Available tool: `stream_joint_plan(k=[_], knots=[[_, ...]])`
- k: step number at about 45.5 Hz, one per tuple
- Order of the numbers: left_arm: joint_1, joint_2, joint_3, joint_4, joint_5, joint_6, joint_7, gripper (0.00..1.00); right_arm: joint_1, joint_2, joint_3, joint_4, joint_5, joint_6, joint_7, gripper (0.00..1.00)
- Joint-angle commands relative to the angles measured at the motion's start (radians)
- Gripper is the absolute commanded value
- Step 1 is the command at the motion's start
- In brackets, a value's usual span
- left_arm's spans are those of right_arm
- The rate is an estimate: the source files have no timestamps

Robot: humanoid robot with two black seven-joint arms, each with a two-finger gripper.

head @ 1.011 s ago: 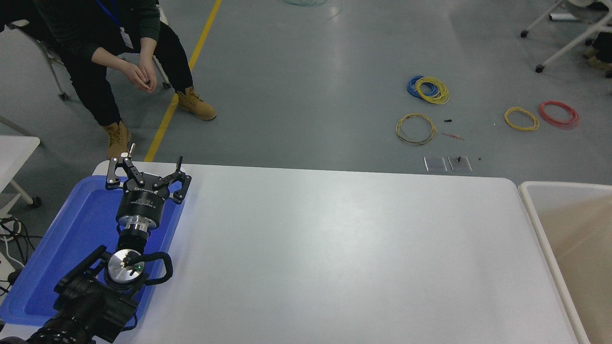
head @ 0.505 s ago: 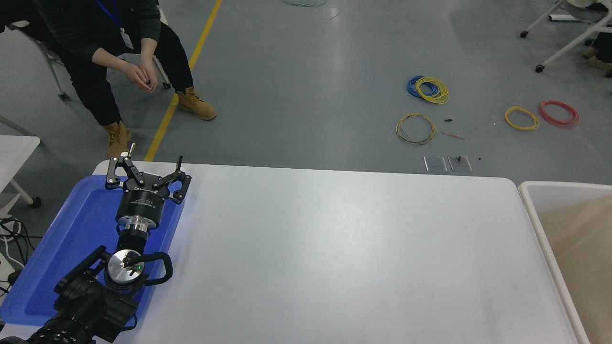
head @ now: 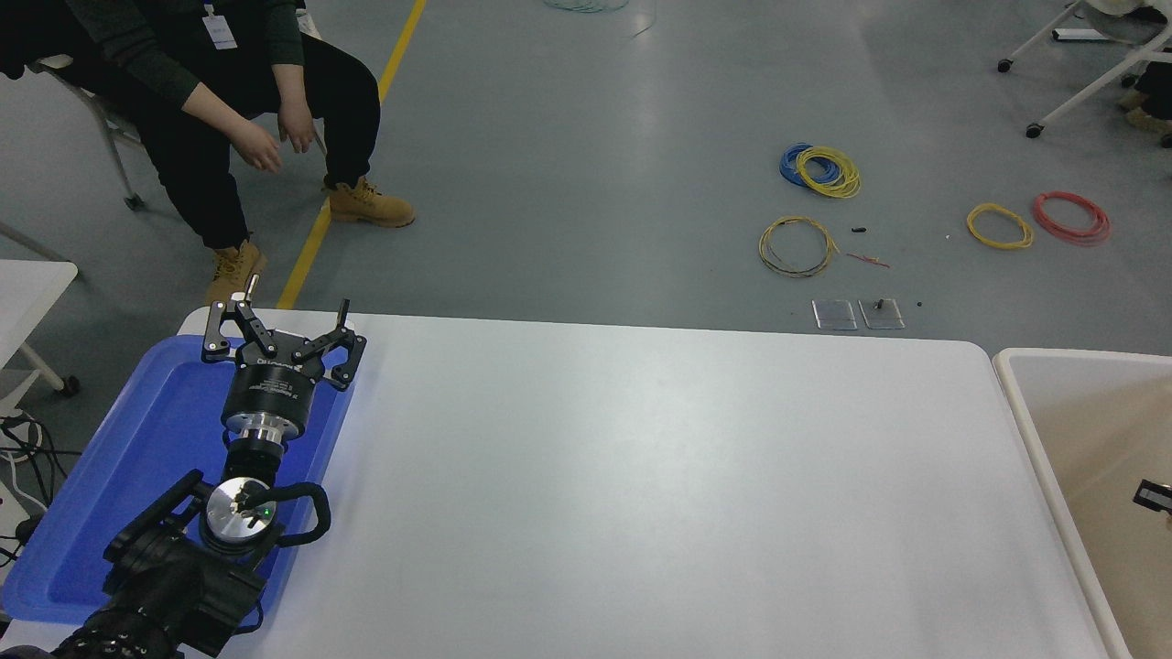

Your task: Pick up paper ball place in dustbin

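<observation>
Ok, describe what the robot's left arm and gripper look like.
The left arm is black, with silver metal discs at the wrist joints, a looped black cable and a small green light. Its black gripper has a cylindrical body with faint lettering and linkage fingers dotted with silver pins.

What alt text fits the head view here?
The left hand sits parked, open, above a blue tray on a white table; the dustbin stands at right, a small black part just entering over it. No paper ball shows. A person sits beyond.

Right tool [head: 1153, 495] (a dark sliver) and dustbin [head: 1025, 412] cut off.
</observation>
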Motion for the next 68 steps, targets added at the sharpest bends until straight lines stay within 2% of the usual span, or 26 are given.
stream_joint_plan(k=[1, 19, 22, 26, 29, 31, 49, 68], knots=[[0.000, 0.000, 0.000, 0.000, 0.000, 0.000, -0.001, 1.00, -0.013, 0.017, 0.005, -0.004, 0.002, -0.004, -0.001, 0.00], [0.000, 0.000, 0.000, 0.000, 0.000, 0.000, -0.001, 1.00, -0.011, 0.017, 0.007, -0.004, 0.003, -0.006, -0.001, 0.00], [0.000, -0.001, 0.000, 0.000, 0.000, 0.001, -0.001, 1.00, -0.011, 0.013, 0.016, -0.002, 0.017, -0.013, -0.001, 0.27], [0.000, 0.000, 0.000, 0.000, 0.000, 0.001, 0.001, 1.00, -0.010, 0.008, 0.036, -0.002, 0.031, -0.039, -0.001, 0.58], [0.000, 0.000, 0.000, 0.000, 0.000, 0.000, -0.001, 1.00, -0.008, 0.007, 0.047, -0.002, 0.032, -0.055, -0.001, 0.88], [0.000, 0.000, 0.000, 0.000, 0.000, 0.000, 0.001, 1.00, -0.005, 0.007, 0.047, -0.002, 0.032, -0.063, -0.001, 1.00], [0.000, 0.000, 0.000, 0.000, 0.000, 0.000, 0.001, 1.00, 0.081, 0.002, 0.100, 0.016, 0.034, -0.050, 0.000, 1.00], [0.000, 0.000, 0.000, 0.000, 0.000, 0.000, -0.001, 1.00, 0.291, -0.001, 0.752, 0.097, 0.034, -0.053, 0.002, 1.00]])
